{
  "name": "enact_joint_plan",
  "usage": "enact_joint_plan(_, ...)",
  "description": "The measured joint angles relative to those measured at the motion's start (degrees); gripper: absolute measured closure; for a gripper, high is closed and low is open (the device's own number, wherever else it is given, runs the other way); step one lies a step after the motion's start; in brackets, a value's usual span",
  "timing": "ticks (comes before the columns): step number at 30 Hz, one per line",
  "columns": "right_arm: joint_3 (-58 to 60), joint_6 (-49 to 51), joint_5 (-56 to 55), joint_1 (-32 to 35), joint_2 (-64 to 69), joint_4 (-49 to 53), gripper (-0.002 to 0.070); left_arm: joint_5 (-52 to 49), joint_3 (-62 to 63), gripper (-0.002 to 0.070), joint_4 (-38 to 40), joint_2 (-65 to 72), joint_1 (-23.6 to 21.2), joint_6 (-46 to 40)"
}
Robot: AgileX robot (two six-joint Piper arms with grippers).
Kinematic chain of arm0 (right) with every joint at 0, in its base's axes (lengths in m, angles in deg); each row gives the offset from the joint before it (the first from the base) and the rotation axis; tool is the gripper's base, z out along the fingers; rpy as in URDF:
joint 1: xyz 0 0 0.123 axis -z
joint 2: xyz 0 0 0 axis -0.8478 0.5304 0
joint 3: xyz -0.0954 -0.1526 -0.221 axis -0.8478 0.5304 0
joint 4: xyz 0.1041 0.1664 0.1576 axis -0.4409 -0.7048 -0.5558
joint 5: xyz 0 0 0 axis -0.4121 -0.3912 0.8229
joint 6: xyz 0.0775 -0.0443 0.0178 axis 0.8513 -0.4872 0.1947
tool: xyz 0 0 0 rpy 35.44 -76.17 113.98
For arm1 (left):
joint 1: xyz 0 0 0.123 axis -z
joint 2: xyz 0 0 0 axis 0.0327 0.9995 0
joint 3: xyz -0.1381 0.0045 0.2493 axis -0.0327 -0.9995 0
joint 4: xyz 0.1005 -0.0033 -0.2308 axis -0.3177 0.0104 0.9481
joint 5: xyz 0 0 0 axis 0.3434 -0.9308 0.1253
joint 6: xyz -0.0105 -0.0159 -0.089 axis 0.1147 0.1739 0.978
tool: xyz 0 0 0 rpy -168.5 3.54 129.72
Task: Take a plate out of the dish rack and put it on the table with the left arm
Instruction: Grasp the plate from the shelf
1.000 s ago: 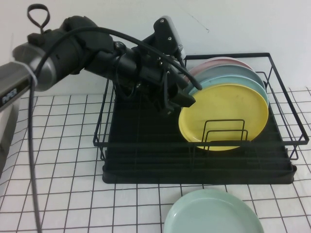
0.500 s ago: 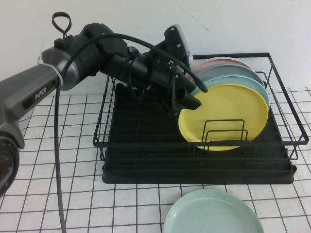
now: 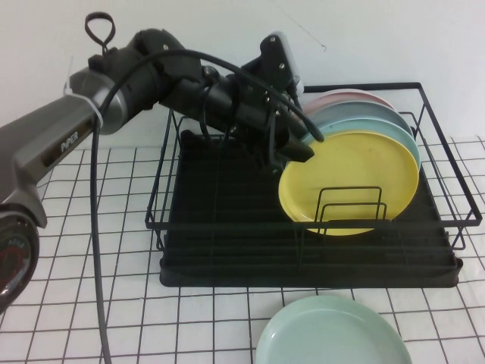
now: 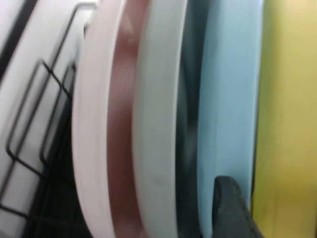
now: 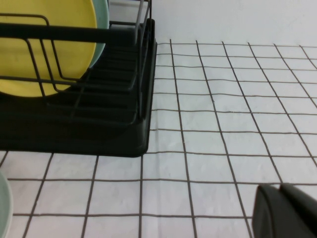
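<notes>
Reaching: the left claw (image 3: 292, 148) is set at the upper left rim of the yellow plate (image 3: 350, 182), so that its edge can be taken.
Left claw state: apart, astride the rim, judged.
Plate: stood upright in the dish rack (image 3: 227, 227), foremost.
Right claw (image 5: 287, 210): parked low over the desk (image 5: 237, 99); shut, empty.

1. The left arm (image 3: 114, 98) has a grey forearm link with white lettering, running from the left edge toward the upper middle of the high view.
2. Its wrist section is matte black and bulbous.
3. A thick black cable arcs over the wrist and drops down the lower left of the frame; a small black loop sticks up at the upper left.
4. A white band wraps the link where grey meets black.
5. The left gripper (image 3: 292, 140) is black, with a silver-grey camera block on top.
6. The right gripper (image 5: 287, 210) shows only as a dark, rounded shape in the lower right of the right wrist view.
</notes>
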Motion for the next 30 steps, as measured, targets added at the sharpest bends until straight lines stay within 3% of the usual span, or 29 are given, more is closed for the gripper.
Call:
enact_joint_plan(11,0.00,0.00,0.00,0.00,0.00,0.00,0.0678,-8.04,4.74,0.0358,-1.21,0.00,0.08,2.49)
enact_joint_plan(30,0.00,0.00,0.00,0.00,0.00,0.00,0.0678,-8.24,4.74,0.0358,-1.58,0.99,0.45,2.49)
